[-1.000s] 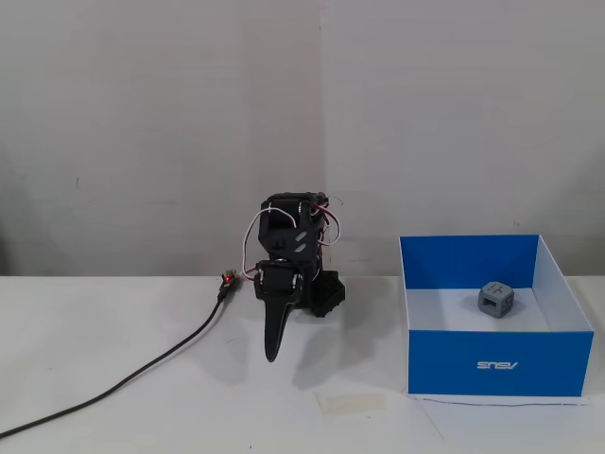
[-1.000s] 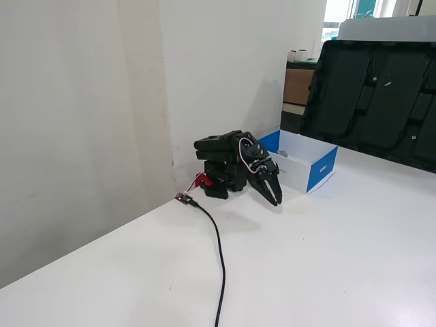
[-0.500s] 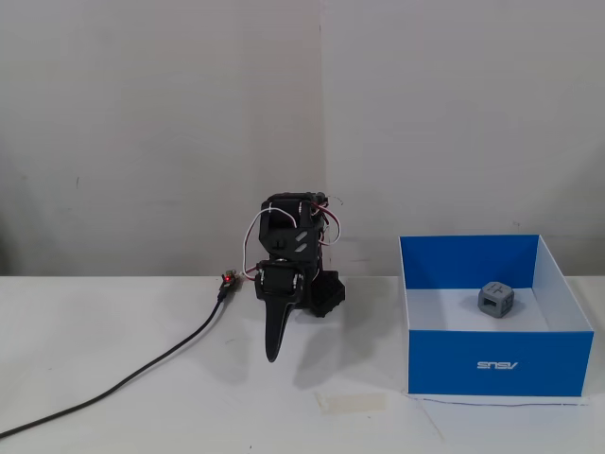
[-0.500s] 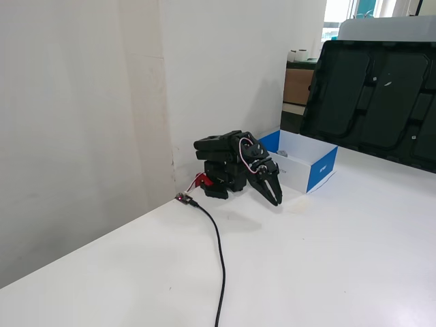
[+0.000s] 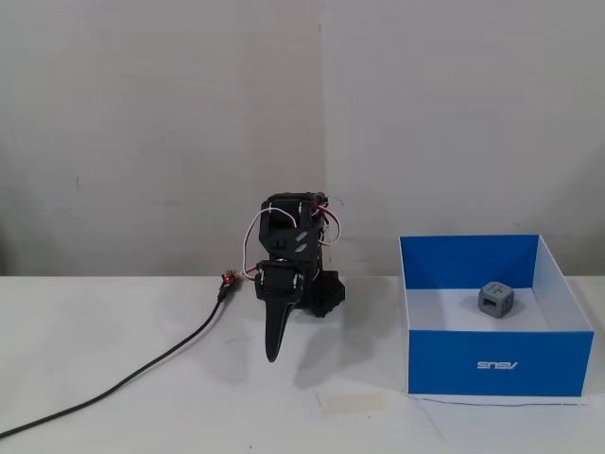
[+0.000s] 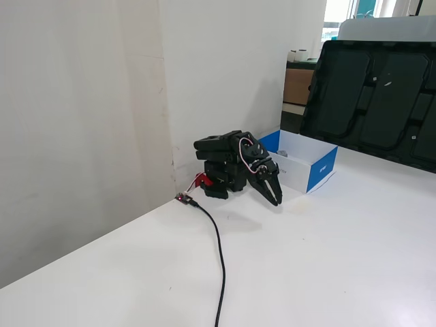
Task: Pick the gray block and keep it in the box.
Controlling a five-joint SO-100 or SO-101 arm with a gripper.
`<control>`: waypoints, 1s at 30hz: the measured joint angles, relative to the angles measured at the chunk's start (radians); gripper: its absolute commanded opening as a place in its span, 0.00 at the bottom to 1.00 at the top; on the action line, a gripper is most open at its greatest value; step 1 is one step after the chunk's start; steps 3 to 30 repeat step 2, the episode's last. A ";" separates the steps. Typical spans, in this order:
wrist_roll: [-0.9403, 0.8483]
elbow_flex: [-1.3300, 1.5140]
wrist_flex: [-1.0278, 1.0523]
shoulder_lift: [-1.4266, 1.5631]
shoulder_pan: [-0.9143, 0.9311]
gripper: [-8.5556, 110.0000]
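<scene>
White table against a plain wall; arm folded, gray block already in the box.

Wide bare surface left of and in front of the arm in both fixed views, crossed only by a black cable running off the front-left edge. Small strip of tape on the table between arm and box. Blue box sits well right of the arm, near the table's right side, open-topped, logo facing front. Gray block rests on the box's white floor, toward the back, clear of all walls. Arm folded down compactly against the wall, wrist drooped, claw pointing down toward the table, tips just above it. Claw fingers together, holding nothing.
</scene>
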 measured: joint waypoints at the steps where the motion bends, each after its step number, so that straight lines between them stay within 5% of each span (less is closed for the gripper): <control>1: 0.000 0.000 0.000 0.000 0.000 0.07; 30: 0.000 0.000 0.000 0.000 0.000 0.07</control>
